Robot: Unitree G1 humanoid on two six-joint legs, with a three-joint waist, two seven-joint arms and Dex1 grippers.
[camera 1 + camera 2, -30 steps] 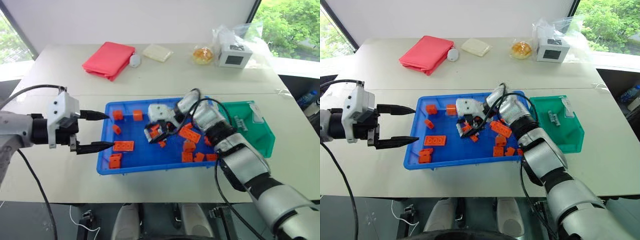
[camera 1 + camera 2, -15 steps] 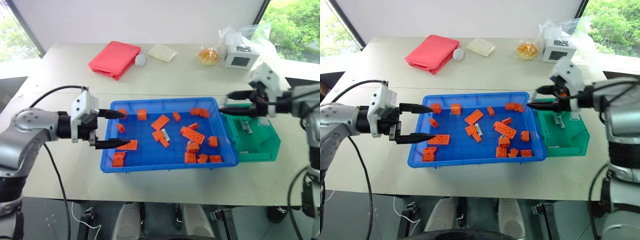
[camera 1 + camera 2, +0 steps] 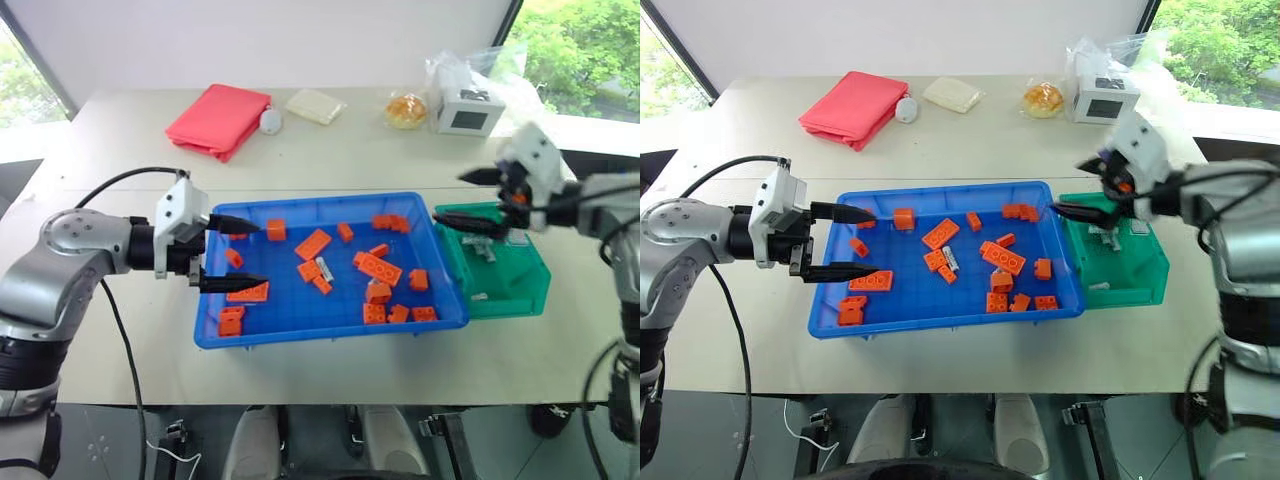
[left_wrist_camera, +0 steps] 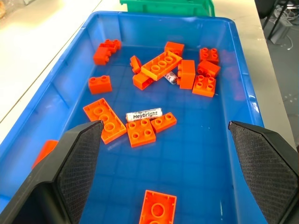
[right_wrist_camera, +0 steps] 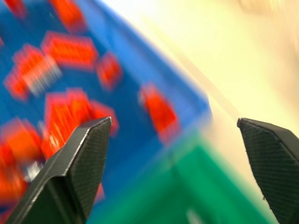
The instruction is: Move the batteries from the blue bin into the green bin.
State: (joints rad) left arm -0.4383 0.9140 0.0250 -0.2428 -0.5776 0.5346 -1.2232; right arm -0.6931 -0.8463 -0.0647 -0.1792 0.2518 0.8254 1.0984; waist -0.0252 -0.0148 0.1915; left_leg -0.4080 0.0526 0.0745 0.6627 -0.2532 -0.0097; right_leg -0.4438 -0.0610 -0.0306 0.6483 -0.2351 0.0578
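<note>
The blue bin [image 3: 210, 330] lies mid-table, holding several orange bricks. One of the batteries [image 4: 144, 114] lies among the bricks near the bin's middle, and a second [image 4: 171, 77] is half tucked under a brick. The green bin [image 3: 525, 295] stands against the blue bin's right end, with batteries in its middle and another [image 3: 480, 296] near its front wall. My right gripper [image 3: 462, 197] hovers open and empty above the green bin's left rim. My left gripper [image 3: 240, 256] is open and empty over the blue bin's left end.
At the back of the table are a red cloth [image 3: 218, 118], a pale flat block [image 3: 315, 105], a bun [image 3: 405, 108] and a white box [image 3: 465, 110] beside a clear bag. Bare tabletop lies in front of both bins.
My right gripper left the blue bin's middle, swung right to the green bin and opened. A battery now lies near the green bin's front wall. My left gripper edged into the blue bin.
</note>
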